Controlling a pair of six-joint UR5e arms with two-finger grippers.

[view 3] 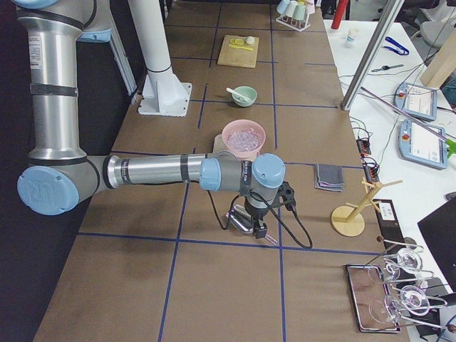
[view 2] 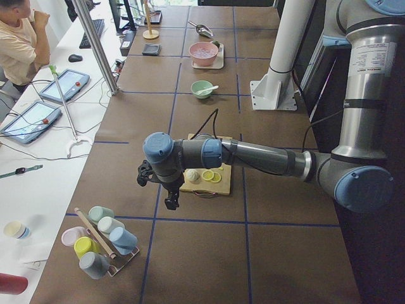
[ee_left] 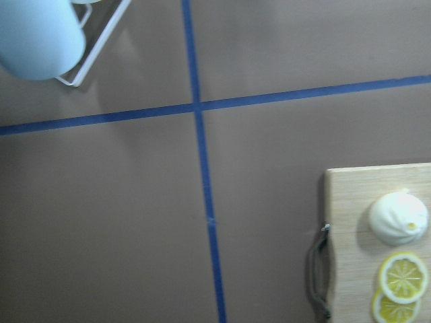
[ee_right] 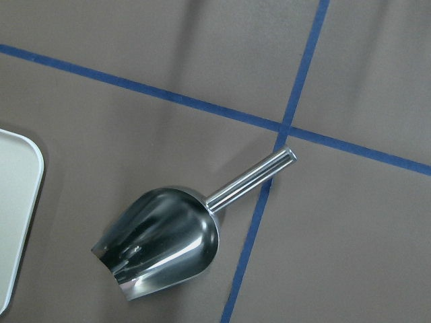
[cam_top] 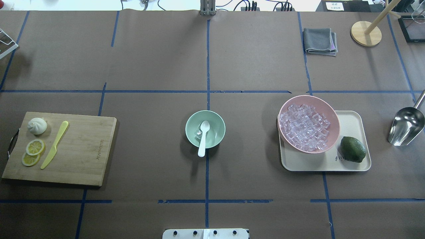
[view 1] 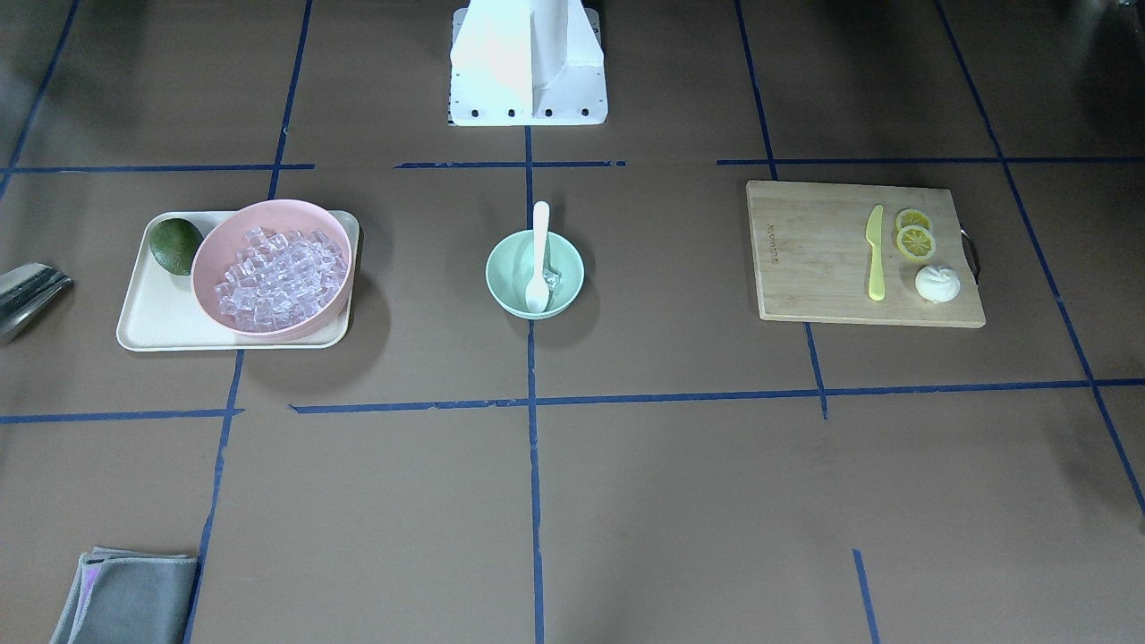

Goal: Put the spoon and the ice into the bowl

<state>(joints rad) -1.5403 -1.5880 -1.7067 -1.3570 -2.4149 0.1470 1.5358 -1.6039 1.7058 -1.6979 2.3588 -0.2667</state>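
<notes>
The mint-green bowl (cam_top: 216, 123) stands at the table's middle. The white spoon (cam_top: 203, 137) lies in it, scoop inside, handle over the rim towards the robot. A few clear ice cubes (cam_top: 198, 135) lie in the bowl beside the spoon. Bowl (view 1: 564, 259) and spoon (view 1: 539, 241) also show in the front view. Many more ice cubes (cam_top: 303, 127) fill the pink bowl (cam_top: 328, 113). My left gripper (view 2: 171, 201) hangs past the cutting board's far end. My right gripper (view 3: 261, 229) hangs over the metal scoop. I cannot tell whether either is open or shut.
A wooden cutting board (cam_top: 83, 149) holds a yellow-green knife (cam_top: 54, 144), lemon slices (cam_top: 33, 151) and a white bun (cam_top: 37, 126). A cream tray (cam_top: 352, 166) holds the pink bowl and an avocado (cam_top: 352, 149). A metal scoop (cam_top: 405, 125), grey cloth (cam_top: 319, 41) and wooden stand (cam_top: 366, 33) lie on the right.
</notes>
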